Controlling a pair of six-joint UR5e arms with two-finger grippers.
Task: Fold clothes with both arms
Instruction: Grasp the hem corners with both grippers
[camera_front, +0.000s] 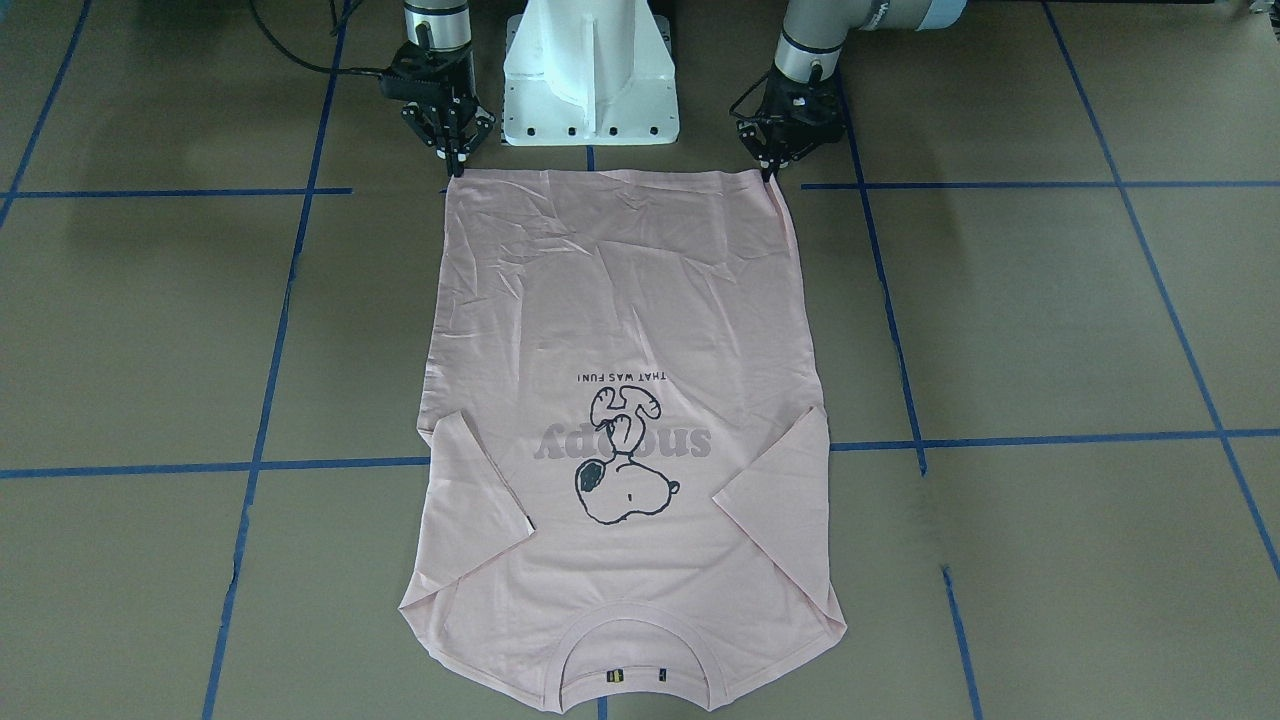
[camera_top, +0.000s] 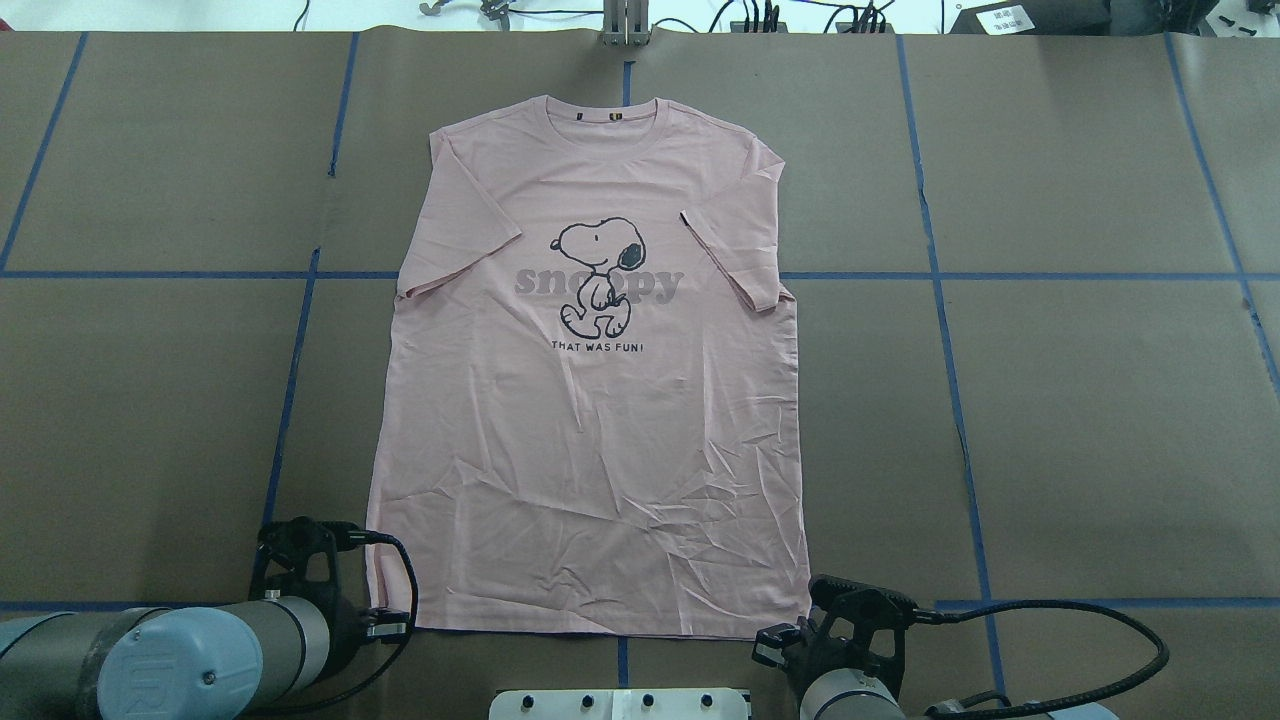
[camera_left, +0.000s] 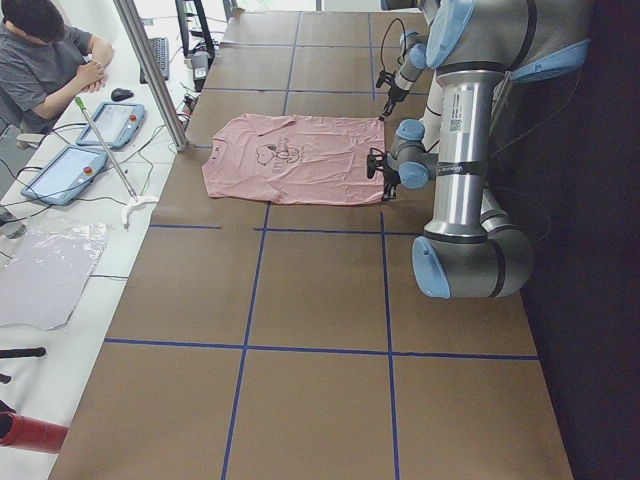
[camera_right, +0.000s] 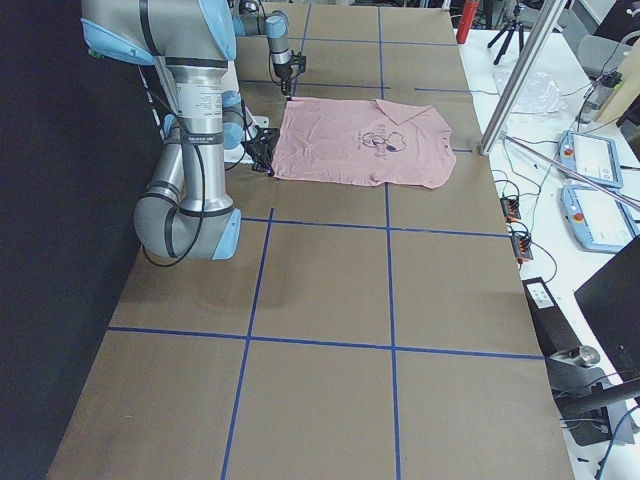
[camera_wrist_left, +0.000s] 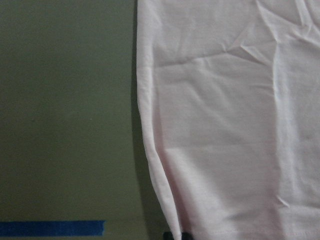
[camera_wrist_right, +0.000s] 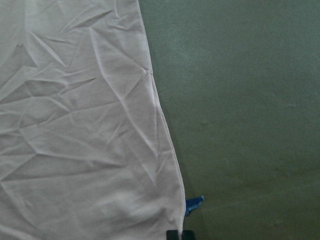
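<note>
Plainly, the pale pink T-shirt (camera_front: 620, 300) lies flat and print-up on the brown surface (camera_front: 1000, 320), its long axis running straight away from the robot: the hem (camera_front: 600, 176) is at the robot's side and the collar (camera_front: 632, 625) at the far side, with both sleeves folded in over the chest. The left pincer (camera_front: 769, 172) sits at the hem corner on the robot's left and the right pincer (camera_front: 455, 165) at the corner on its right, so each arm is nearest its own corner and neither has to cross. In the front-facing view the fingers of each pincer come to a point right at the cloth's corner, and each wrist view shows dark tips close together at the hem's edge; both look drawn together and clamped on the fabric, which lies low on the surface. Judging from that, the whole garment stretches forward from both pincers, so the coming fold likely calls for carrying the hem along this axis toward the collar, both arms level
</note>
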